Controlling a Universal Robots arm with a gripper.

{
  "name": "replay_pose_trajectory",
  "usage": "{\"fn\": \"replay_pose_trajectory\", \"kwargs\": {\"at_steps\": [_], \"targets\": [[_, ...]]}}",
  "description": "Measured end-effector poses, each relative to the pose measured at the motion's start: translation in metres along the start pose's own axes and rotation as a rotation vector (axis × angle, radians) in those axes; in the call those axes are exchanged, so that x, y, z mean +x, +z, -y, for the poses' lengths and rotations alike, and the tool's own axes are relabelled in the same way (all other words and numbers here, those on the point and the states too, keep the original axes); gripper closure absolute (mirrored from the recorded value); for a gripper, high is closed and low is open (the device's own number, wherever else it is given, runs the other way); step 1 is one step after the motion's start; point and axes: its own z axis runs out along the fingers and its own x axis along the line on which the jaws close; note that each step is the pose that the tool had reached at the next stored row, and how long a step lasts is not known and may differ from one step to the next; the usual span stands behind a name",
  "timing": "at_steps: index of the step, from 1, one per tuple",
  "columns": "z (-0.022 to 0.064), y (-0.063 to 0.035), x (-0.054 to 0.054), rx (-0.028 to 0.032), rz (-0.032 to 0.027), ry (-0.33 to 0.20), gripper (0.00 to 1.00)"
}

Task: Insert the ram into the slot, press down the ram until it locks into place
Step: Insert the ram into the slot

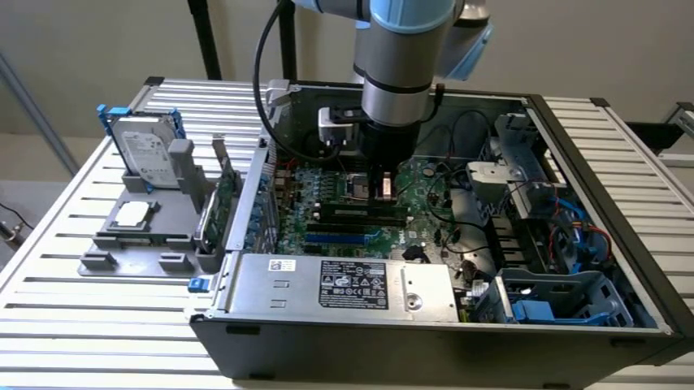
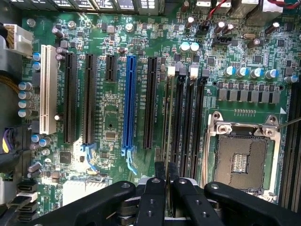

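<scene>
gripper (image 2: 165,182) pinched narrow on ram (image 2: 167,117) | ram edge-on along outermost memory slot (image 2: 175,117), seating unclear | parallel slots (image 2: 193,122) between it and CPU socket (image 2: 242,157)

Silver-grey arm (image 1: 392,81) with pale blue joint caps (image 1: 472,41), a black cable (image 1: 260,73), and a black screw-studded hand (image 2: 166,173).

Arm (image 1: 404,49) hangs vertical from above, wrist pointing straight down. Gripper (image 1: 382,195) sits low. Black fingers (image 2: 153,197) are parallel and drawn close, pinching the ram (image 2: 167,127) edge-on between them.
</scene>
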Motion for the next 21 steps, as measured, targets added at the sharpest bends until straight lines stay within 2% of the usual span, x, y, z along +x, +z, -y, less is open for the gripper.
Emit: {"fn": "replay_pose_trajectory", "kwargs": {"at_steps": [21], "targets": [[-0.0008,0.0038,-0.0024,-0.0003,-0.0008,0.009,0.85]]}}
